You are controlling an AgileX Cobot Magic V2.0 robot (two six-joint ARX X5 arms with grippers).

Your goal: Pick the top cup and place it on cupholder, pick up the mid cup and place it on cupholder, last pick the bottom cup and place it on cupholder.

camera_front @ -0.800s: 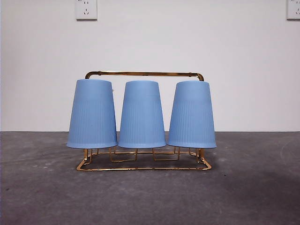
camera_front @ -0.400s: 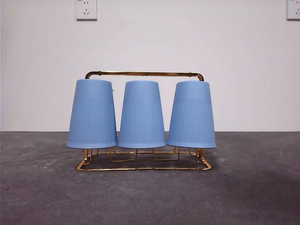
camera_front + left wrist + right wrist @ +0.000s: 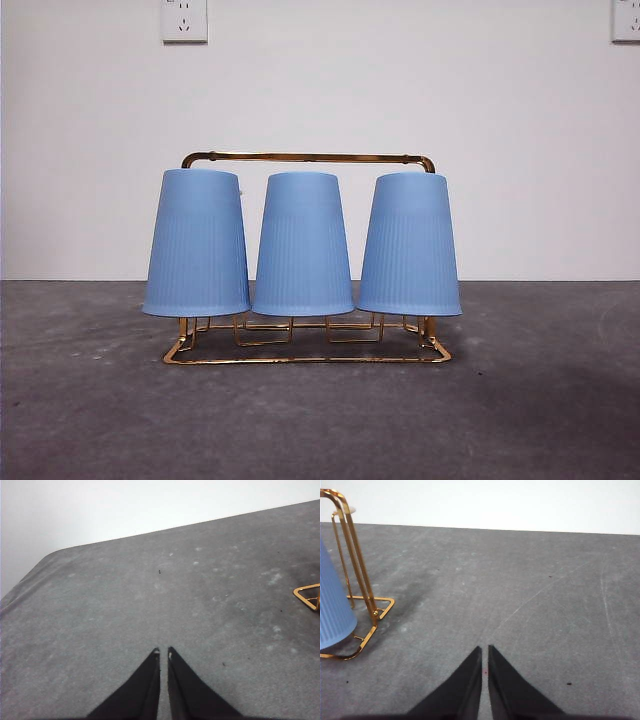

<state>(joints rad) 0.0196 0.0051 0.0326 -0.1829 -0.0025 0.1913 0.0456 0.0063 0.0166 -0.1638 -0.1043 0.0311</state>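
- As I read the front view, the gold wire cupholder [image 3: 308,352] stands on the dark grey table [image 3: 90,420], roughly centred, arched handle bar running along its top.
- Three ribbed blue cups sit upside down on its prongs, rims down, side by side in one row.
- Left cup [image 3: 197,243] and middle cup [image 3: 302,244] look to be touching at the rims; right cup [image 3: 410,244] sits just beside the middle one, rims close or touching, I can't tell which.
- All three rims hang clear above the base frame; bits of the gold prong wires show beneath them.
- No arm shows in the front view.
- Left gripper [image 3: 163,653] hovers over bare table, jaws nearly together with only a thin slit between them, holding nothing. Only one corner of the cupholder base shows at the edge of its wrist view, well apart from the tips.
- Right gripper [image 3: 485,650] likewise: jaws pinched to a thin slit, empty, over bare table. Its wrist view catches one end of the cupholder and part of one blue cup, off to the side of the tips.
- Two white wall sockets [image 3: 184,20] sit high on the wall behind.
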